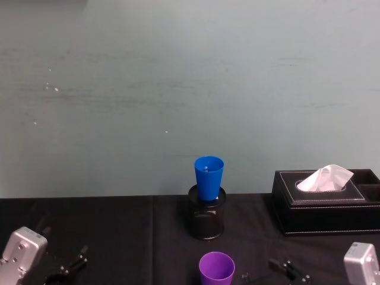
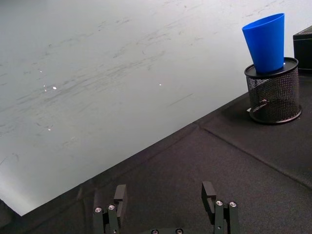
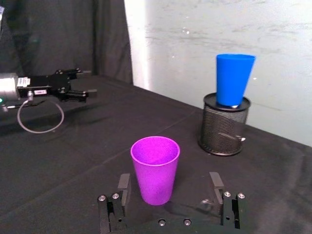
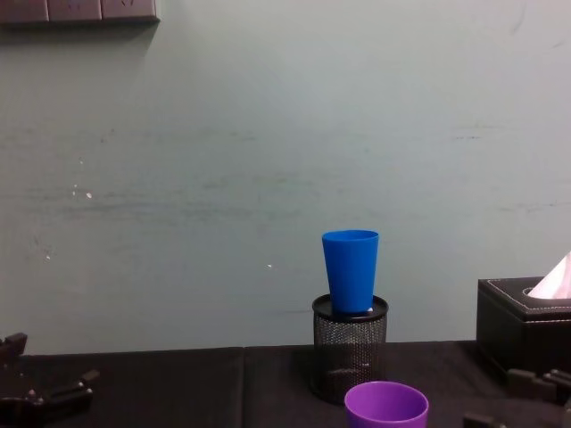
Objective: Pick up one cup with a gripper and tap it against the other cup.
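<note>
**Both tools spread, purple cup untouched near the front edge**

The purple cup stands upright, mouth up, on the black-covered surface, close to the front edge and about midway along it. Nothing grips it.

The right tool sits low by the front edge, on the side of the purple cup toward the right edge. Its two black fingers are spread wide. In the right wrist view the purple cup lines up with the gap of the right tool. The head view shows a strip of cloth between the cup and the fingertips, so they are near but apart.

The blue cup is farther back, in line with the purple one toward the back edge. It is upright, rim up, with its base resting on the flat closed top of an upturned black wire-mesh pen holder. The holder stands on the surface near the middle of the back edge, close to the pale wall. The two cups are well apart.

The left tool rests low near the front left corner, away from both cups. Its fingers are spread and hold nothing.

A black tissue box with a white tissue sticking out sits toward the back right corner, beside the pen holder but not touching it.
</note>
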